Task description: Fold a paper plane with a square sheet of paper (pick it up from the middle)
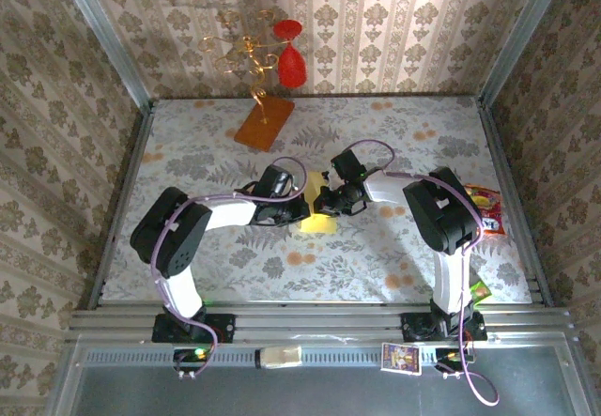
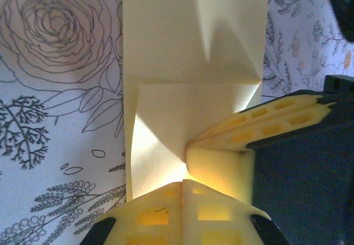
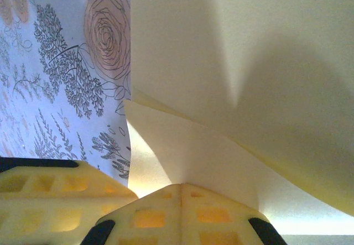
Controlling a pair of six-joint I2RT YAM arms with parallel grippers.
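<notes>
We see the left end effector (image 2: 185,184) and right end effector (image 3: 181,187) both clamped on the creased paper sheet (image 2: 193,35), which extends ahead of each.

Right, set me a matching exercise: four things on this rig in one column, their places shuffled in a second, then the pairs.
Things:
1. square sheet of paper
2. orange-brown slab
3. red packet
4. picture card

Places:
A. on the metal rail in front of the table
B. mid-table, pinched by the left claw and the right claw
C. far edge of the table, left of centre
D. right edge of the table

Pairs: 1-B, 2-C, 3-D, 4-A.
</notes>
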